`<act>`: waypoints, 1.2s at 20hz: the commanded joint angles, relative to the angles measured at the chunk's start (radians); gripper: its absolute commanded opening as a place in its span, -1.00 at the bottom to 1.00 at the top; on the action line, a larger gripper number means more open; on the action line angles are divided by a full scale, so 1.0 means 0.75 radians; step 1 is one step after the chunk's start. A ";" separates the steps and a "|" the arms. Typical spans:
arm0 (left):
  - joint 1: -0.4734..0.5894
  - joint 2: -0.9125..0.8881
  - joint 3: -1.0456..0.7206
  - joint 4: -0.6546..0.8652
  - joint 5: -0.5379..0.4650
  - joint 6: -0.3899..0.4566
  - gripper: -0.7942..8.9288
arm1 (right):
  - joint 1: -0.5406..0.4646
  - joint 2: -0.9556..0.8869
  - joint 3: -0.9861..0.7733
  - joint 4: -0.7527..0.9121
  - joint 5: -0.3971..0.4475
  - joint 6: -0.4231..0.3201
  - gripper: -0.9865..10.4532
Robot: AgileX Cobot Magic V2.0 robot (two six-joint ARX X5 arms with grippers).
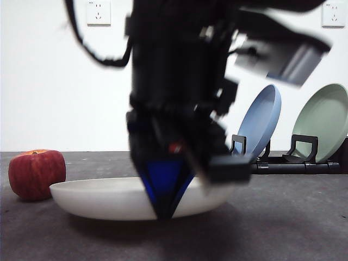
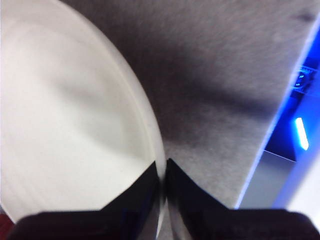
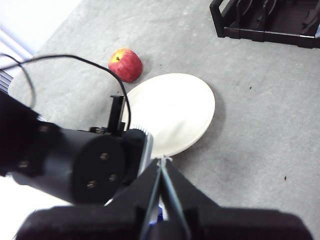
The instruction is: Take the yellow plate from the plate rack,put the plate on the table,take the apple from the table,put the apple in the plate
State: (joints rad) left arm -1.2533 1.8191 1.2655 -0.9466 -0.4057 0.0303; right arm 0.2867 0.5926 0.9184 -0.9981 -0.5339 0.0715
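While the left gripper (image 1: 165, 209) pinches the near rim of the yellow plate (image 1: 103, 198) between narrow jaws, the plate is tilted low at the table (image 1: 293, 228), that rim still held up off it; the front view cannot settle whether the far edge is fully down. By my reading, the step in hand is the end of setting the plate down, with the release not yet made. Next, the jaws should part and the arm lift straight up, so the rim is not dragged or tipped. Just beside the plate's edge sits the apple (image 1: 36, 174), upright and untouched, close enough for a short carry into the dish. Higher up, the right gripper (image 3: 162, 192) hangs above the scene with its jaws closed on nothing. Farthest back, the plate rack (image 1: 283, 157) holds a blue plate (image 1: 261, 122) and a pale green plate (image 1: 323, 122)
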 commanded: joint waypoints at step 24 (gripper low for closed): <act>0.006 -0.697 0.113 -0.322 0.129 -0.255 -0.85 | 0.077 0.322 0.004 0.080 -0.091 -0.016 -0.83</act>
State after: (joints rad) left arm -1.2522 1.3079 1.3521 -1.1858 -0.3122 -0.1181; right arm 0.3428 0.8345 0.9184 -0.9417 -0.5995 0.0704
